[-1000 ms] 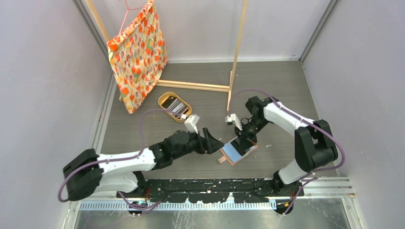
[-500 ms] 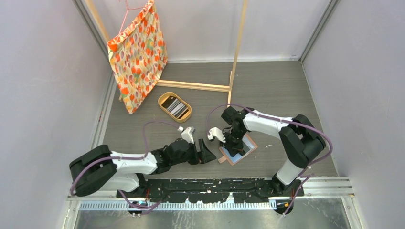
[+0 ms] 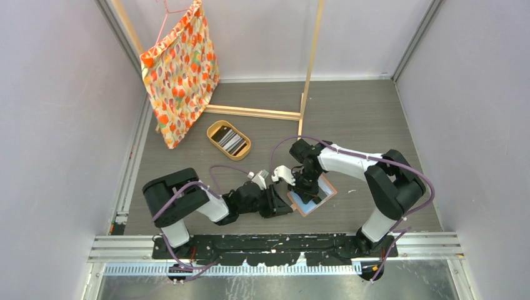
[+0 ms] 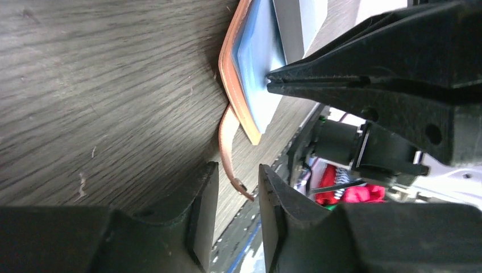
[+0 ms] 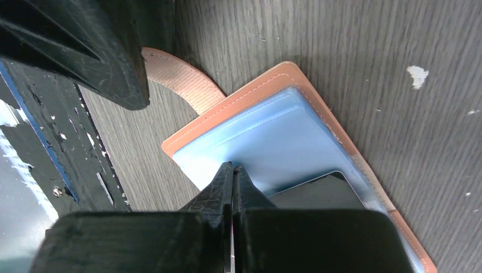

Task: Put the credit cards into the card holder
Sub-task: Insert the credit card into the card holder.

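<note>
The salmon-brown card holder (image 3: 326, 189) lies open on the table, its light-blue inner pocket (image 5: 267, 136) facing up with a dark card (image 5: 321, 193) tucked in it. My right gripper (image 5: 233, 169) is shut, its tips pressing down on that pocket; it also shows in the left wrist view (image 4: 270, 81). The holder's snap tab (image 4: 227, 145) curls off its near corner. My left gripper (image 4: 239, 190) sits low on the table with the tab's end between its fingertips, the jaws apart and not clamping it. More credit cards (image 3: 230, 139) lie in the oval tan tray (image 3: 245, 152).
A wooden frame (image 3: 253, 112) with an upright pole (image 3: 310, 62) stands at the back. A patterned orange fabric bag (image 3: 181, 72) hangs at the back left. The black base rail (image 3: 269, 244) runs close in front of the card holder's near edge.
My left gripper came down to the holder's tab and its jaws narrowed. My right gripper came down onto the holder one second ago and has stayed there.
</note>
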Motion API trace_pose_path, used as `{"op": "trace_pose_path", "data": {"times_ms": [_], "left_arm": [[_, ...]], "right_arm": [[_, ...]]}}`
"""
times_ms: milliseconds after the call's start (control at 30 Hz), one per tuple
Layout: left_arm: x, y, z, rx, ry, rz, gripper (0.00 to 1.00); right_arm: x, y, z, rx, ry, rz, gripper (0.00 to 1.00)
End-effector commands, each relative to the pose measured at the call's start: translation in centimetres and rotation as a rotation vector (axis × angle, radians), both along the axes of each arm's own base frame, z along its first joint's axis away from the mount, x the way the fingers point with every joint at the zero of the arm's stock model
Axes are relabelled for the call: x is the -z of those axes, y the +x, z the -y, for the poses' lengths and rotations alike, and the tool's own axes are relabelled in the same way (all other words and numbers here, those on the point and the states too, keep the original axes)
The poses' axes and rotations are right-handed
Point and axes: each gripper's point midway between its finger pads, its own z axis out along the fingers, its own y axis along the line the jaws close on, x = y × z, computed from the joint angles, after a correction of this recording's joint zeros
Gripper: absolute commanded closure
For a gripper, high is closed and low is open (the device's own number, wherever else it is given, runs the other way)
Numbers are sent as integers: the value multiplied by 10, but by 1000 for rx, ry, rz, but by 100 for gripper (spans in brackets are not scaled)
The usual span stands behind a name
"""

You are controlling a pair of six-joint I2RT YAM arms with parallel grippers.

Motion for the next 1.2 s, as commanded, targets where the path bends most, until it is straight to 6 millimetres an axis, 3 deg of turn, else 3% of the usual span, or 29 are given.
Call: {"op": "trace_pose_path", "data": {"times_ms": [0, 233, 467, 633, 767, 867, 1000, 1167], "left_arm": [[-9, -1, 12, 2, -87, -36, 69], [1, 4, -4, -62, -54, -24, 99], [-1, 7, -22, -93, -28, -1, 100], [-8, 11, -27, -90, -21, 19, 100], [-17, 13, -23, -61, -17, 37, 100], [-22, 13, -21, -39, -9, 49, 100], [-28, 12, -18, -12, -4, 68, 100], [-25, 12, -19, -1, 6, 63, 100]], "right_arm": [[-4, 14, -4, 2, -1, 57, 99], [-1, 18, 2, 18, -29, 62, 99], [-4, 42, 25, 118, -80, 119, 99], [-7, 49, 34, 162, -75, 120, 99], [-33, 17, 8, 89, 114, -46, 98], [-48, 16, -1, 101, 181, -42, 98], [-44, 32, -6, 162, 181, 66, 92], [-25, 32, -26, 155, 114, 84, 92]]}}
